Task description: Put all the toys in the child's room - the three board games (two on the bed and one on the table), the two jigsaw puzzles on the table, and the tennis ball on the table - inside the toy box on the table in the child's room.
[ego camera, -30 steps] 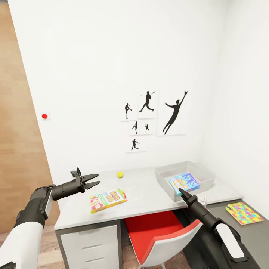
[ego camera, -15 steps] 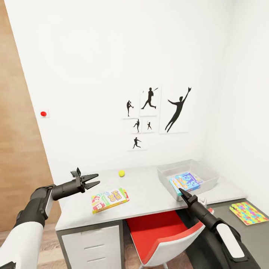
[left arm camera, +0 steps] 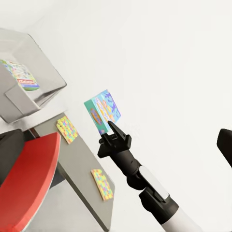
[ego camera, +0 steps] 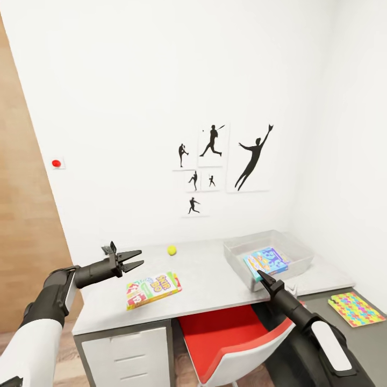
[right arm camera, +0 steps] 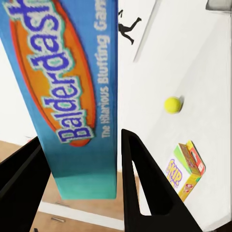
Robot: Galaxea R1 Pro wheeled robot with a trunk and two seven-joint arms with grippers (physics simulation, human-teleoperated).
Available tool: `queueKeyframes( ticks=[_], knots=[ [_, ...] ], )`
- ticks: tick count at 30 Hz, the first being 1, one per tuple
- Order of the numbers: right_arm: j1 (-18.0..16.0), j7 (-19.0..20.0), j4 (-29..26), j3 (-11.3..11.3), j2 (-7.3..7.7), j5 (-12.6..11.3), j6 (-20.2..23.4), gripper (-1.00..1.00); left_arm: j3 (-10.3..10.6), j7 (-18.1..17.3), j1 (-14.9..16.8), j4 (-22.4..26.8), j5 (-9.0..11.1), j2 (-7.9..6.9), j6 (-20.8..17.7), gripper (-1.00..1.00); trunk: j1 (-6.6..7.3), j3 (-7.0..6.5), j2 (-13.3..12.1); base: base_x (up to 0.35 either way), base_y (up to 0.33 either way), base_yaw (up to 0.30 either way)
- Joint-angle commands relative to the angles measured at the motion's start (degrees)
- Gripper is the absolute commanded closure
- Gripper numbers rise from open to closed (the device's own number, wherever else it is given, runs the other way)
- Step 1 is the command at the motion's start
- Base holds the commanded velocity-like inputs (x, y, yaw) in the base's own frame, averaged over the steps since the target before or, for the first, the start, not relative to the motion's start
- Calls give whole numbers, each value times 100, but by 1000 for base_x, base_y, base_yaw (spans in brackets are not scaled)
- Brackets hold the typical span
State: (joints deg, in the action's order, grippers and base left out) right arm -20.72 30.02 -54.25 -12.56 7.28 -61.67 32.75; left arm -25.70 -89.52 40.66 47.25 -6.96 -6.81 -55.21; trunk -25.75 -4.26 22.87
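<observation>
The right gripper is clamped on the blue board game, held on edge just short of the toy box, which lies straight ahead of it. The left gripper hangs open and empty, nearer the SKIP-BO box; the tennis ball sits beyond.

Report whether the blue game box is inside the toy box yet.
Out. The right gripper holds the blue game box in the air, apart from the toy box.
</observation>
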Motion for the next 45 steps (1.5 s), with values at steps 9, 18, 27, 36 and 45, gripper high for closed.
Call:
queueKeyframes(
  ticks=[9,18,27,36,45],
  knots=[
    [-2,-9,-5,-10,5,-46,56,100,-15,-48,4,4,-60,4,-60,-100,-4,10,4,109,-43,-36],
    [-3,-15,-6,-9,12,-45,56,100,-16,-48,4,4,-59,4,-60,-100,-4,39,4,45,-2,-134],
    [-2,-29,-34,23,-2,-45,57,100,-21,-48,4,4,-60,4,-60,-100,-4,42,4,2,0,-12],
    [-28,-557,-969,56,55,-37,701,100,-15,-48,4,4,-59,10,-60,-100,-4,42,4,0,0,0],
    [-879,-2499,-1568,-841,439,-348,2423,100,10,-48,4,-11,-60,43,-60,-100,-4,42,4,21,0,0]
  ],
)
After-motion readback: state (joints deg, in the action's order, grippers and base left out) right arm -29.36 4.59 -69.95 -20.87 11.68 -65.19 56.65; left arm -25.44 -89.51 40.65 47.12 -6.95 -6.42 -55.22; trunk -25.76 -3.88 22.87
